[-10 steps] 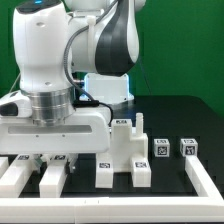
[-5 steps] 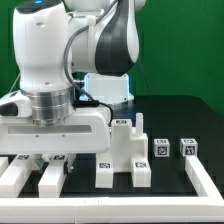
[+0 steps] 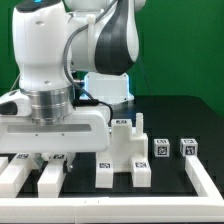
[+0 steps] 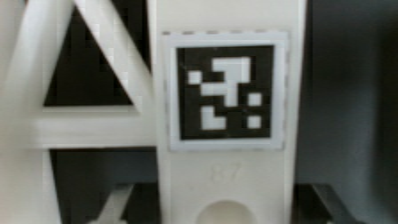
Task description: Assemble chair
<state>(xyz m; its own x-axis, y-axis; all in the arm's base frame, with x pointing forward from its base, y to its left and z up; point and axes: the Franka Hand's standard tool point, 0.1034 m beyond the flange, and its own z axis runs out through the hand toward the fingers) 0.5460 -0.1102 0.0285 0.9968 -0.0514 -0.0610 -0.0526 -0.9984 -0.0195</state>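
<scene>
I find the pincer (image 3: 47, 161) low over the tabletop (image 3: 180, 115). A tagged chair post (image 4: 222, 100) is gripped between its fingers, with further chair parts (image 3: 125, 150) just beside. It is clenched on the post.

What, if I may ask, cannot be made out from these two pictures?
- Exterior view: whether the hand is open or shut. Its own wide body and the chair parts around it hide the fingers.
- Exterior view: the tags on the small blocks are too small to read.
- Wrist view: the tagged post is blurred and cut off by the edges.
</scene>
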